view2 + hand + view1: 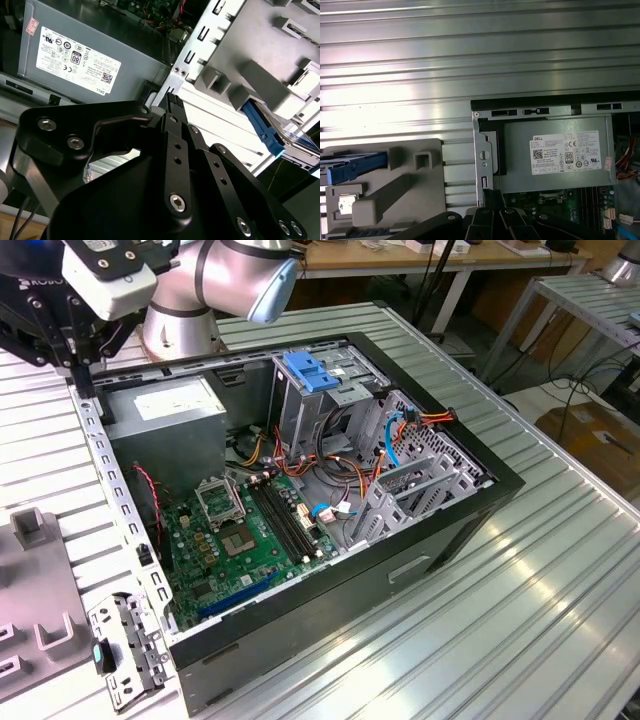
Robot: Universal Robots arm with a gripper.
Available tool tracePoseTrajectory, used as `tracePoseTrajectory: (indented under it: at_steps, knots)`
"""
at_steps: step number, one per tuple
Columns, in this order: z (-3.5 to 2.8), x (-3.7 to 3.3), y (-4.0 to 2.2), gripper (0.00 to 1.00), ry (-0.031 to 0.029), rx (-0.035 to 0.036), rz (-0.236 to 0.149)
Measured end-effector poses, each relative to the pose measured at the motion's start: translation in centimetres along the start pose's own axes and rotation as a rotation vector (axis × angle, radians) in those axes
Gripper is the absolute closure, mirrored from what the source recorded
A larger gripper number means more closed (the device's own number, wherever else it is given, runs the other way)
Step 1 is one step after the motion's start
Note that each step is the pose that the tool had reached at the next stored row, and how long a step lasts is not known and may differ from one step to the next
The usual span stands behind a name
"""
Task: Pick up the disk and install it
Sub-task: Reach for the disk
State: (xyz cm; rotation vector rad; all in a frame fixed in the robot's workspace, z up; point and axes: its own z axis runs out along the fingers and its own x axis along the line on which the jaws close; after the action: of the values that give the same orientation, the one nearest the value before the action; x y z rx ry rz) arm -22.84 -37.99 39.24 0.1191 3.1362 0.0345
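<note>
The disk [351,168] lies in a grey holder [410,187] on the table beside the open computer case [330,490]; its blue carrier rail shows in both wrist views, and the rest is cut off by the picture's edge. In the second wrist view the disk [265,131] sits past the holder's pegs. My gripper [87,390] hangs over the case's rear corner at the exterior view's left, beside the grey power-supply box [165,405]. Its fingers [172,102] are shut with nothing between them. The gripper [492,196] is well apart from the disk.
Inside the case are the green motherboard [240,530], loose cables and a tall metal cage with a blue latch [310,372]. A small metal bracket [125,650] lies on the ribbed table by the case's near corner. Desks and cables stand beyond the table.
</note>
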Motion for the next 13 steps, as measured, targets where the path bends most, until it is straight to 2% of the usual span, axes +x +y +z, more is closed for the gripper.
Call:
tracePoseTrajectory:
  at_steps: [13]
  knots:
    - [0.02,1.61,-0.12,0.89,0.0011,0.0001,0.0]
